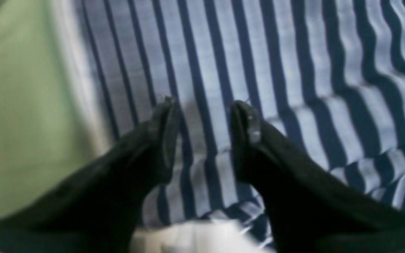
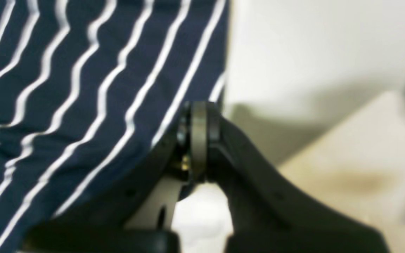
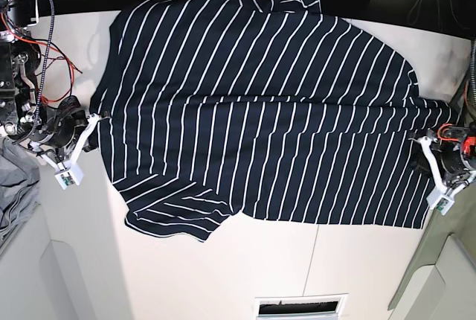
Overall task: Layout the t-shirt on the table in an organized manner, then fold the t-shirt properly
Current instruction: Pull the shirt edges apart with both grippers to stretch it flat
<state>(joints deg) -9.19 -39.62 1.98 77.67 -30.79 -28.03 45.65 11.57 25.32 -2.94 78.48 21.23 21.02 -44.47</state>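
Left wrist: left claw [image 1: 204, 105] released, jaws apart over the t-shirt [image 1: 276, 77].
Right wrist: right claw [image 2: 199, 116] shut but empty above the t-shirt's edge.
Base: t-shirt spread flat on the tabletop [image 3: 245, 260], one claw at each end.

The t-shirt [image 3: 260, 119] is spread flat across the tabletop [image 3: 223, 275], filling its 12 o'clock half. One sleeve is folded out toward 7 o'clock. The right gripper [image 3: 100, 117] is placed at the shirt's 9 o'clock edge, the left gripper [image 3: 416, 138] at its 3 o'clock edge. A bunched cloth [image 3: 15, 186] is found beyond the tabletop at 9 o'clock.
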